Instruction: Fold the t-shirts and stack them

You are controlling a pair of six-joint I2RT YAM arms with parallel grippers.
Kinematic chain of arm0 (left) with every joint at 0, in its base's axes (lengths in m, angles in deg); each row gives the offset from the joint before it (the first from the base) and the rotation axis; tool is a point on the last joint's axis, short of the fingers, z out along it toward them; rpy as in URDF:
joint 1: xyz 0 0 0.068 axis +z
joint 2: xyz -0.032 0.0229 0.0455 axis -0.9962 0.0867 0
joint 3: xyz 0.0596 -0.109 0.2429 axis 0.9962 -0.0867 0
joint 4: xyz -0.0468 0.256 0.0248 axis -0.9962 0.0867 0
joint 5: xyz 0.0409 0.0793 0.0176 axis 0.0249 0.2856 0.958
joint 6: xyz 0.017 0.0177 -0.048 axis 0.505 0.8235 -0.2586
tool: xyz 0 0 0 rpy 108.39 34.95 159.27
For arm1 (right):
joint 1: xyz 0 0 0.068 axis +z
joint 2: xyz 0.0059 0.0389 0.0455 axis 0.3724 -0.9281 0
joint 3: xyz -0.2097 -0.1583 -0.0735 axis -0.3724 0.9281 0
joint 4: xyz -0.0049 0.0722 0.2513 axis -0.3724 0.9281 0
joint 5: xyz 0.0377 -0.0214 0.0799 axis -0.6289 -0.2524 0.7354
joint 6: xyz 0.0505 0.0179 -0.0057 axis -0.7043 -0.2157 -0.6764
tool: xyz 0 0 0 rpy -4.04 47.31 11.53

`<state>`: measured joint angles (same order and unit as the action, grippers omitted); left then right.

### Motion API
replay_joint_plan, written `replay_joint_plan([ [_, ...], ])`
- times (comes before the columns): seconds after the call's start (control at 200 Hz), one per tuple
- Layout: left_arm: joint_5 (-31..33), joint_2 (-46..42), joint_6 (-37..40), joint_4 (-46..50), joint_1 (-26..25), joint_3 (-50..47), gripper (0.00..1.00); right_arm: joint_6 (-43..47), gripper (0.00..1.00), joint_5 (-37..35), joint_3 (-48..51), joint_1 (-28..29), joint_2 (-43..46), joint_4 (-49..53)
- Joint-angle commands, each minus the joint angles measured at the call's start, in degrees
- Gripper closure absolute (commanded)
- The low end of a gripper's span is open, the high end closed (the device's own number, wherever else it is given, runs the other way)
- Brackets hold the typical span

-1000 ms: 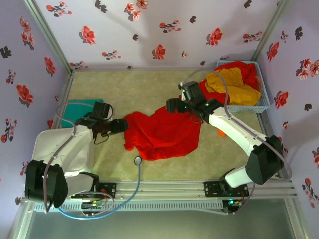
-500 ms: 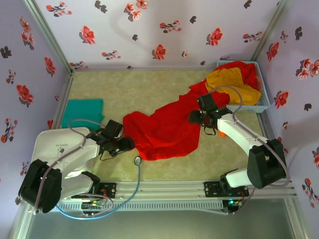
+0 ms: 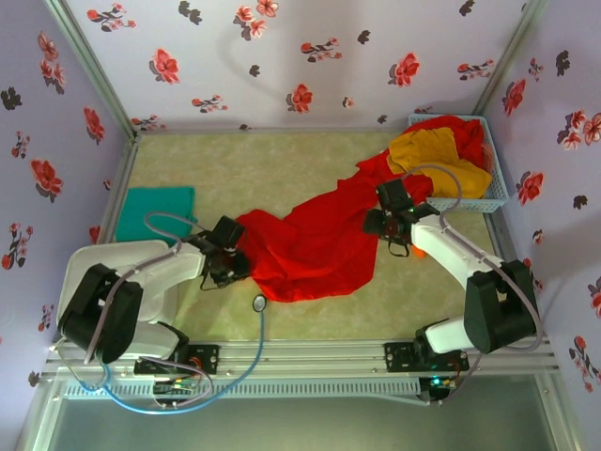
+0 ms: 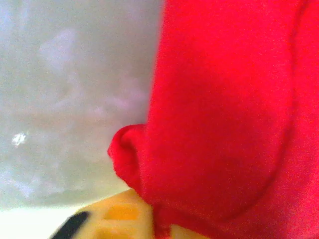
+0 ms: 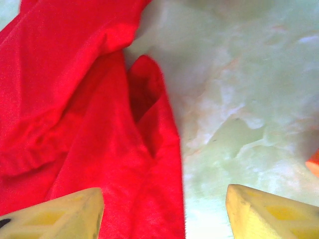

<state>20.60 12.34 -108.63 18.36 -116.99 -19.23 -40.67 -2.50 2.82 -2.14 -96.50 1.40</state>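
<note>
Top external: left gripper [image 3: 236,266] pinching red t-shirt [image 3: 310,249] at left edge; right gripper [image 3: 378,225] spread over right edge.

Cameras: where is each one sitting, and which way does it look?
Top external: above and behind the arms, looking down at the table; both arms show.
Left wrist: on the left arm, close over the red t-shirt; a yellow finger shows.
Right wrist: on the right arm, looking down at t-shirt and table; two yellow fingers show, apart.
Shared: all see the same red t-shirt.
</note>
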Motion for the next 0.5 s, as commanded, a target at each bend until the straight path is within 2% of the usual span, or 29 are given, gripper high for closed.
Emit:
replay_joint_plan([
  [0.0, 3.76, -1.35, 6.88, 7.51, 1.82, 7.27, 0.98, -2.47, 0.34, -3.21, -0.52, -2.9, -0.06, 0.15],
  [0.27, 6.79, -10.18, 15.02, 27.7, 9.01, 17.91, 1.0, -2.29, 0.33, -0.02, -4.35, -9.55, -4.4, -3.39],
  [0.495, 7.12, -15.89, 18.18, 37.45, 13.86, 24.84, 1.0, -3.32, 0.29, -0.61, -7.62, -11.56, -7.41, -5.21],
])
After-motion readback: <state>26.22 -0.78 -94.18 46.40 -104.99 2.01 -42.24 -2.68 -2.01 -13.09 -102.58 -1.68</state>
